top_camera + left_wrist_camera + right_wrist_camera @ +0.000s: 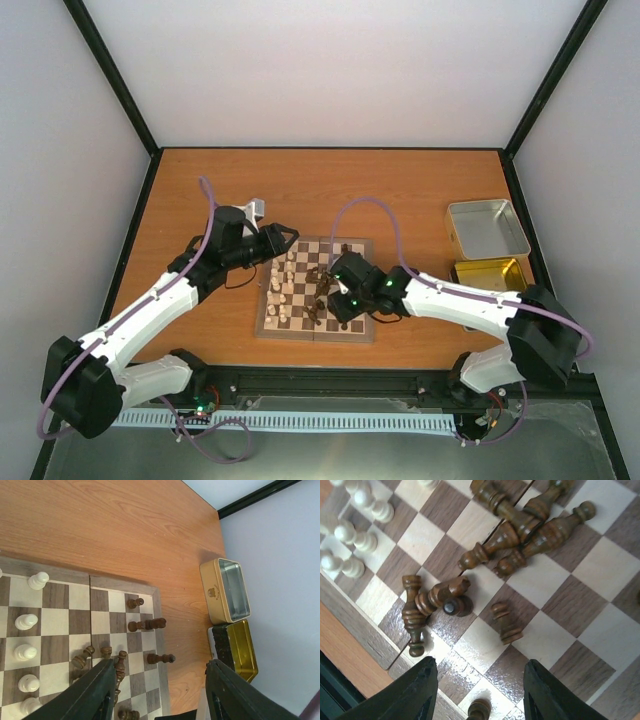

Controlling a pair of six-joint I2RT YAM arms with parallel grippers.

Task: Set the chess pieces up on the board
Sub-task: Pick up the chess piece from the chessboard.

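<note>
Over the right half of the small square wooden chessboard (560,605) with dark brown and cream checks, the right gripper (480,664) is hovering, jaws spread wide, carrying nothing. Nearest target: a tiny dark brown wooden pawn (504,623) is lying on its side just ahead of the jaws, slightly right of centre. Its long axis is pointing roughly away from the gripper, so the fingers would be closing across its width. Left of it, an upright dark piece (453,606) is standing nearly touching a knot of toppled dark chessmen (414,612); I'm judging the left finger is risking a clip there on descent. Farther ahead a heap of fallen dark chessmen (520,527) is sprawling across several squares, and another dark pawn (479,710) is sitting back between the fingers by the board's edge. Cream-white chessmen (355,537) are standing in rows off to the left, well apart. The left gripper (160,667) is also hanging wide open and empty near the board's far-left corner, so the right arm is sitting nearer the dark pieces. An open silver metal tin (214,592) and a gold metal tin (247,652) are lying right of the board, well apart, blocking nothing.
</note>
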